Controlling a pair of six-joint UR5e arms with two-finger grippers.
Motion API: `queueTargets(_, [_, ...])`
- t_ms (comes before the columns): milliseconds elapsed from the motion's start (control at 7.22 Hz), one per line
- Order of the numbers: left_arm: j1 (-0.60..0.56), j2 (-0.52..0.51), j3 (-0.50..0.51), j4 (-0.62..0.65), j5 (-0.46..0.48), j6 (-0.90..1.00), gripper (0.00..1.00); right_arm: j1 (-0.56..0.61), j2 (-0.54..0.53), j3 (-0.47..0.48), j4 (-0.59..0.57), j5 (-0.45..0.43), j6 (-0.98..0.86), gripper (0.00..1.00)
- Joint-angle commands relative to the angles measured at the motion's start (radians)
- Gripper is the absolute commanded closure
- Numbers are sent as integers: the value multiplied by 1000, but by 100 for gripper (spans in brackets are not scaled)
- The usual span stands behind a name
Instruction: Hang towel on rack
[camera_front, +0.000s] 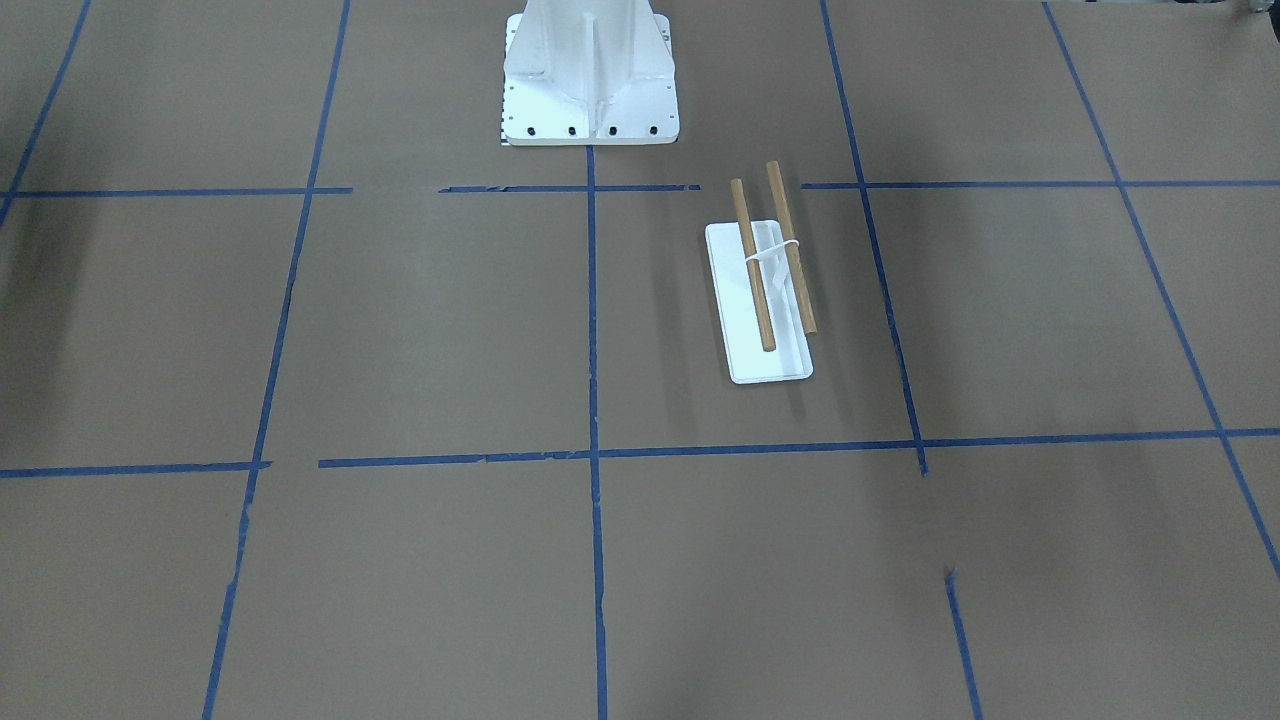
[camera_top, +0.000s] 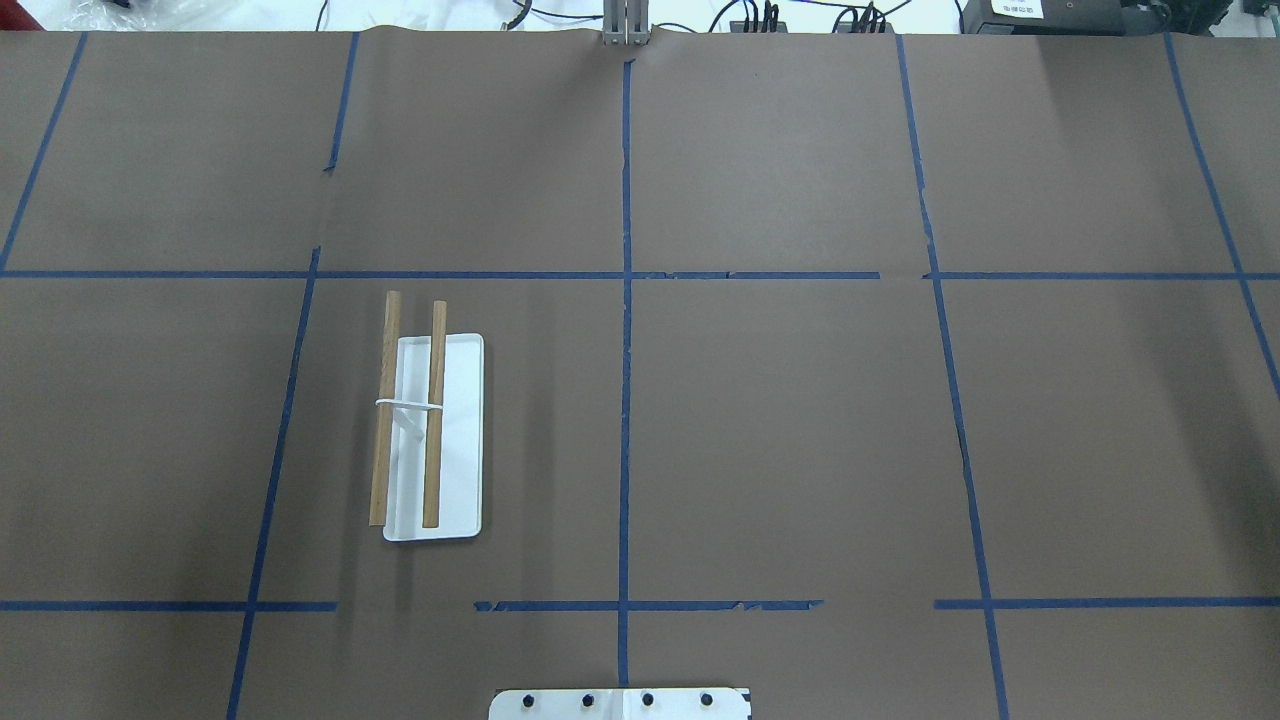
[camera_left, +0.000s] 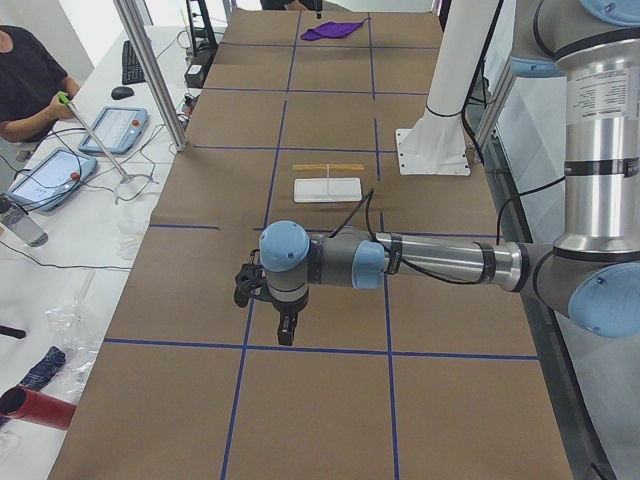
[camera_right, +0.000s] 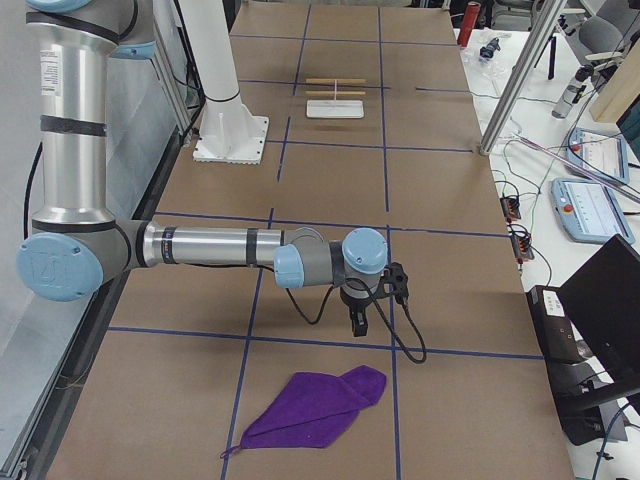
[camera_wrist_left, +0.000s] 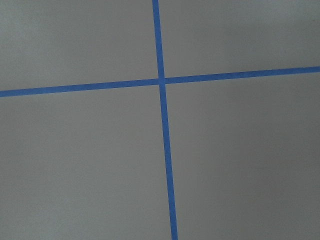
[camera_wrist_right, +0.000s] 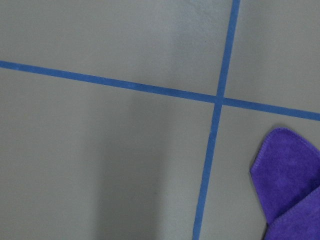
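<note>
The purple towel (camera_right: 315, 408) lies crumpled and folded on the brown table at the robot's right end; it also shows far off in the exterior left view (camera_left: 333, 30), and a corner shows in the right wrist view (camera_wrist_right: 290, 180). The rack (camera_top: 420, 420), a white base with two tan dowels, stands bare on the robot's left half of the table (camera_front: 768, 270) (camera_left: 328, 180) (camera_right: 335, 100). My right gripper (camera_right: 358, 325) hangs well above the table a short way from the towel. My left gripper (camera_left: 285, 330) hangs near the table's left end. I cannot tell whether either is open or shut.
The large white pedestal (camera_front: 590, 70) (camera_left: 440, 100) (camera_right: 225, 100) is bolted at the robot's side of the table. Blue tape lines (camera_wrist_left: 162, 80) cross the brown surface. An operator (camera_left: 25, 80) sits beside the table with tablets (camera_left: 112, 128). A metal post (camera_right: 520, 70) stands at the far edge.
</note>
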Motion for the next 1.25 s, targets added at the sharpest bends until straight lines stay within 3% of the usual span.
queueTargets(0, [0,0,-2,-2,-1,0,0,-25,-20,24,106,4,55,0])
queueTargets(138, [2,0,-2,1,-2,1,0,-49,-23,21,108,-10,57,0])
queueTargets(415, [2,0,7,-2,-98,1,0,-62,-37,-7,108,-28,54,0])
queueTargets(692, [3,2,6,-4,-102,1,0,-100,-57,-8,108,-147,54,0])
queueTargets(969, [3,2,1,-2,-104,1,0,-125,9,-120,109,-195,58,5])
queueTargets(1108, [3,2,1,-1,-119,1,0,-125,88,-225,108,-192,60,7])
